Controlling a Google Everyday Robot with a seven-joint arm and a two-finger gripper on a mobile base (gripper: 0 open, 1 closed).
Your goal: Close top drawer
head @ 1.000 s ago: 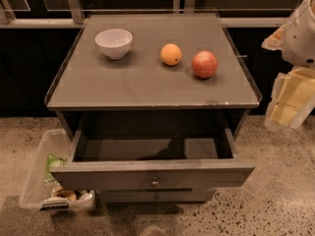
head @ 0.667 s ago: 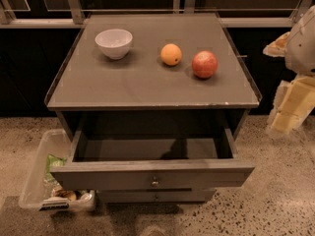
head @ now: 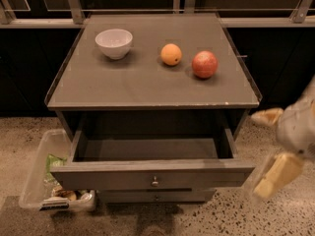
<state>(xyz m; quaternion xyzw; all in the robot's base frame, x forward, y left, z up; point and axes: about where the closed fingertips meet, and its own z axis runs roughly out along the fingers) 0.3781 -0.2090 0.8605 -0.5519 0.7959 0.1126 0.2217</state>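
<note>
The top drawer of the grey cabinet stands pulled far out, and its inside looks empty. Its flat front panel has a small round metal knob at the centre. My gripper is at the right edge of the view, just right of the drawer's front right corner and apart from it. Its two cream fingers are spread apart and hold nothing.
On the cabinet top sit a white bowl, an orange and a red apple. A lower drawer front shows below. A clear plastic bin with packets stands on the speckled floor at the left.
My gripper has moved down and to the left, from beside the cabinet top to the level of the open drawer's front. The drawer has not moved.
</note>
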